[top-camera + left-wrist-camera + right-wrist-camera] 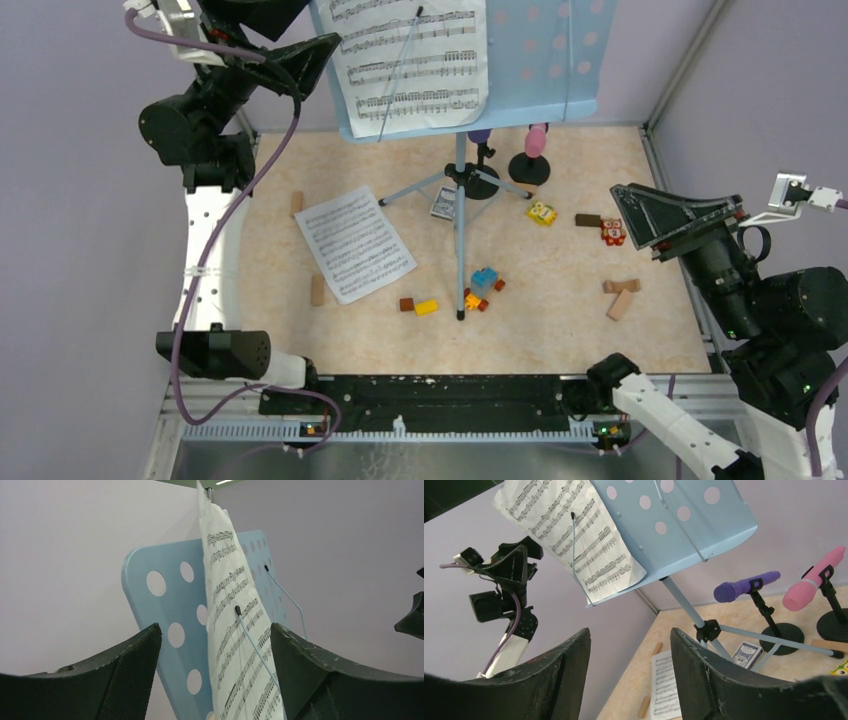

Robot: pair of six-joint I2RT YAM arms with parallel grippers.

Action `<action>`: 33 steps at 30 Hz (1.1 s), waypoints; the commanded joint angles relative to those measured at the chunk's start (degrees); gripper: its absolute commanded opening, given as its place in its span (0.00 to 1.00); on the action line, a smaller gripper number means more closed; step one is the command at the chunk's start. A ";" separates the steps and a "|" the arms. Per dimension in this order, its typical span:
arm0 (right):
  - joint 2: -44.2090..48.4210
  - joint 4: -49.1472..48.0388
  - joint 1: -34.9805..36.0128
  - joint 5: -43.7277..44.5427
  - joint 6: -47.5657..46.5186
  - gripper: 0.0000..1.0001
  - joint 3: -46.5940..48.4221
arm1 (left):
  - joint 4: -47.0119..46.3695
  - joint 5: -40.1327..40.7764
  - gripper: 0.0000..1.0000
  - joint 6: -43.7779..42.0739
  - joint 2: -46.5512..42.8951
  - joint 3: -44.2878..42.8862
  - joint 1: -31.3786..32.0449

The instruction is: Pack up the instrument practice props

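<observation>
Beige tabletop [560,290]: pale blue perforated music desk [540,60] stands on tripod legs [460,250] near back-centre, one sheet-music page [410,60] on it. 2nd page [355,243] lies flat to its left. L gripper [216,630] & R gripper [630,630] both w/ fingers spread, empty.

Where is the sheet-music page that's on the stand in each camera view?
Top external: the sheet-music page sits top centre, on the pale blue music desk.
Left wrist: page in the middle, nearly edge-on.
Right wrist: page upper left.
Shared landmark: that perforated desk behind it.
</observation>
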State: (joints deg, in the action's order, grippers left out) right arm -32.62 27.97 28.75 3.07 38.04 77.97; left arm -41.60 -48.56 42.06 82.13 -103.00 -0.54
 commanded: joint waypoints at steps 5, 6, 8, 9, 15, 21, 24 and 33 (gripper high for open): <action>1.39 0.16 0.50 1.06 -0.52 0.59 -0.72 | 3.29 0.00 0.80 -2.42 0.34 -3.74 5.26; 1.48 0.20 0.54 1.06 -0.51 0.59 -0.86 | 4.23 0.18 0.79 -3.06 0.24 -3.76 5.97; 1.63 0.12 0.52 1.13 -0.45 0.59 -1.19 | 6.36 0.38 0.79 -5.04 0.01 -3.78 7.36; 1.71 0.08 0.51 1.08 -0.43 0.59 -1.32 | 7.50 0.51 0.77 -5.97 -0.11 -3.79 7.79; 1.63 -0.48 0.51 0.85 -0.44 0.59 -2.01 | 10.82 1.45 0.59 -7.91 -0.45 -3.52 8.27; -2.19 1.12 0.51 -4.24 -5.44 0.59 0.71 | 18.25 3.45 0.52 -11.72 -1.03 -3.42 8.31; -4.92 2.24 0.51 -8.13 -8.49 0.59 2.53 | 19.21 2.73 0.49 -11.73 -1.04 -3.03 8.27; -14.70 1.50 0.50 -19.83 -11.06 0.56 8.06 | 20.81 2.93 0.17 -12.14 -1.84 -2.22 8.27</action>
State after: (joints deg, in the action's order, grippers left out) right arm -44.03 31.00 28.75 -9.89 28.60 82.83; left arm -20.97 -46.15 30.48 82.35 -105.01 7.66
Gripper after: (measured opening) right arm 0.571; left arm 0.229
